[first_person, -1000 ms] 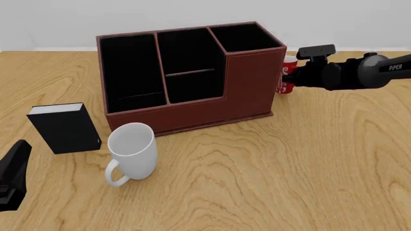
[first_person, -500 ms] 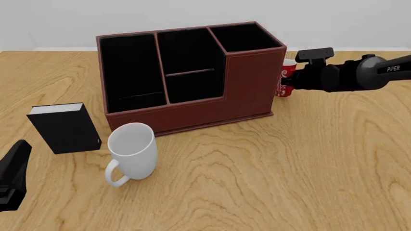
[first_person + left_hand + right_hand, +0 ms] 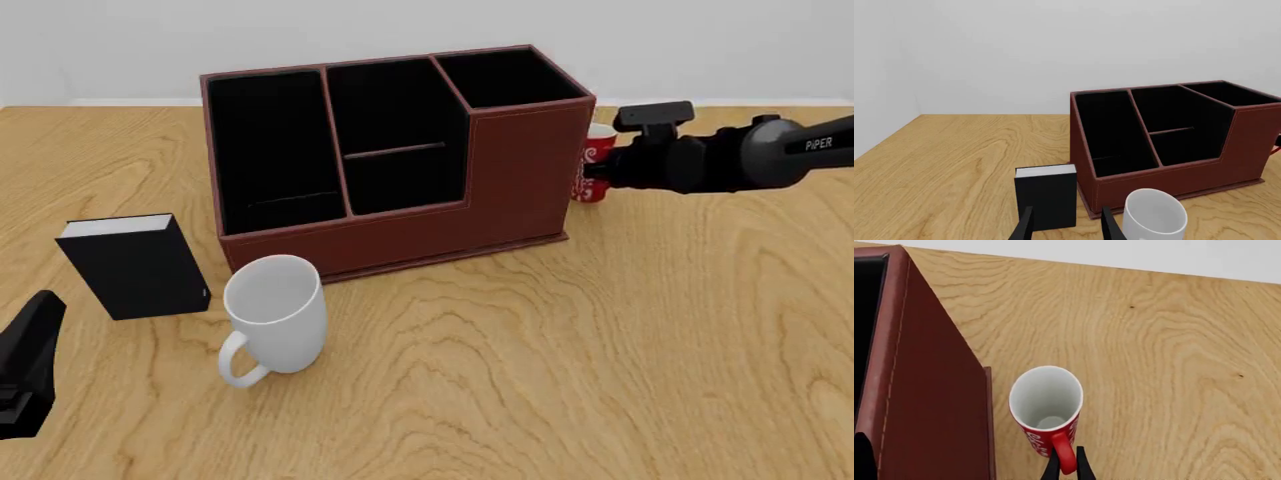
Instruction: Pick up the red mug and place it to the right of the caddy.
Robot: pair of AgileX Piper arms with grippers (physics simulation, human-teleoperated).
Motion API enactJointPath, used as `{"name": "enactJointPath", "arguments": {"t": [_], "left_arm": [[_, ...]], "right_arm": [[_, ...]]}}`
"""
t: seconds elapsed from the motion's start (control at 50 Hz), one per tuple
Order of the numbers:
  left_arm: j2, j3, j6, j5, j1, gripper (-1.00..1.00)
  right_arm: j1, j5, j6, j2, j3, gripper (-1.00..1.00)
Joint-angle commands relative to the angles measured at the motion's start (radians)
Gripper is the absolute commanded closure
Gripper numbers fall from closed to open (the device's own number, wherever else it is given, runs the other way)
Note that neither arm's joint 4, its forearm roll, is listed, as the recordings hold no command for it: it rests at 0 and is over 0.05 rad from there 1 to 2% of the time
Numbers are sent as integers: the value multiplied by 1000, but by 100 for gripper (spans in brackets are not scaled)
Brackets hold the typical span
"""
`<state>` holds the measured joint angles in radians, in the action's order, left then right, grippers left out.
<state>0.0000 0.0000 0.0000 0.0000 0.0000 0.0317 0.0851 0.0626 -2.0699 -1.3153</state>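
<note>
A: Status of right claw (image 3: 1066, 466)?

B: Pressed on the loop handle of the red mug (image 3: 1046, 407), one finger either side, per right wrist view. Seen in front view at (image 3: 617, 172), just beside the mug.

A: Mug position?

B: Upright, mouth up, white inside visible. Located just right of the caddy (image 3: 400, 160), close to its right wall but with a sliver of bare wood between, per wrist view. Partly hidden behind the caddy corner in front view (image 3: 595, 165).

A: Resting on the worktop (image 3: 641, 330) or raised?

B: Cannot tell; base not visible in either view.

A: Progress?

B: Judged nearly complete. Pick-up done, target side reached. Remaining: confirm contact with worktop, release handle, withdraw without tipping the mug. Possibly shift further from the caddy wall for clearance.

A: Left claw (image 3: 1066, 226)?

B: Spread, holding nothing. Parked low at near left (image 3: 24, 365), aimed toward the black box (image 3: 134, 265) and the white mug (image 3: 274, 318). Not involved.

A: Risks?

B: Handle-only grip; rotation on release possible. Slow retreat recommended.
</note>
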Motion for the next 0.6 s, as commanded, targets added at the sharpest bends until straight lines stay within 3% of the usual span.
{"name": "enactJointPath", "arguments": {"t": [0.02, 0.52, 0.54, 0.6], "left_arm": [[0, 0, 0, 0, 0, -100], [0, 0, 0, 0, 0, -100], [0, 0, 0, 0, 0, -100], [0, 0, 0, 0, 0, -100]], "right_arm": [[13, -2, -22, 7, 18, 100], [20, 31, -43, 31, 81, 100], [17, 33, -42, 30, 81, -100], [16, 36, -46, 32, 87, -100]]}}
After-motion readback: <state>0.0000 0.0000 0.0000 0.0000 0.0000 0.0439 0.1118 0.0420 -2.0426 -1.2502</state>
